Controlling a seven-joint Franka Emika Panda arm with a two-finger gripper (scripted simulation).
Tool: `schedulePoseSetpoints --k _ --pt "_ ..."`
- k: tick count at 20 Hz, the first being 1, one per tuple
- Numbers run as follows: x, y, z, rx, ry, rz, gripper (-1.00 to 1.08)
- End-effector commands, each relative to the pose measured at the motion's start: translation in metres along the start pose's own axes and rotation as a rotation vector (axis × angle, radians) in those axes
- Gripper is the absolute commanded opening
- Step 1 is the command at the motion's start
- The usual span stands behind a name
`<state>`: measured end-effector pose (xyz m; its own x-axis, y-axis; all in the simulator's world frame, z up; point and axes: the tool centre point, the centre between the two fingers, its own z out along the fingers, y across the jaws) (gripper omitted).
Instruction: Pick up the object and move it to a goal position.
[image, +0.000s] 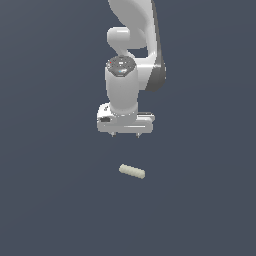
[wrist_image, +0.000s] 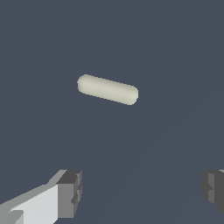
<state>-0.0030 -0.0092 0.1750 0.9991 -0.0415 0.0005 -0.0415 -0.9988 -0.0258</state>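
The object (image: 132, 171) is a small pale cream cylinder with rounded ends, lying flat on the dark grey surface. It also shows in the wrist view (wrist_image: 107, 89), slightly tilted. My white gripper (image: 125, 135) hangs above and a little behind it, pointing down, apart from it. Its two short fingertips are spread wide with nothing between them. The wrist view shows the gripper (wrist_image: 142, 192) open, with one grey pad (wrist_image: 70, 193) and the other pad (wrist_image: 214, 189) far apart and the object beyond them.
The white arm (image: 132, 45) rises behind the gripper toward the top of the exterior view. A plain dark grey surface (image: 50, 200) lies all around the object.
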Motion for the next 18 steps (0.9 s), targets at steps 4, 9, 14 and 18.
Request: schedulePoseSetpoints --k 4,9,14,18 --pt "-0.001 -0.005 0.001 -0.001 -0.001 -0.013 1.0" --pt "-0.004 -0.028 0.005 -0.005 -0.008 -0.073 1.0" --pt "-0.005 -0.033 0.005 -0.006 -0.009 -0.083 1.0" --pt "-0.004 -0.033 0.006 -0.007 -0.009 -0.097 1.0"
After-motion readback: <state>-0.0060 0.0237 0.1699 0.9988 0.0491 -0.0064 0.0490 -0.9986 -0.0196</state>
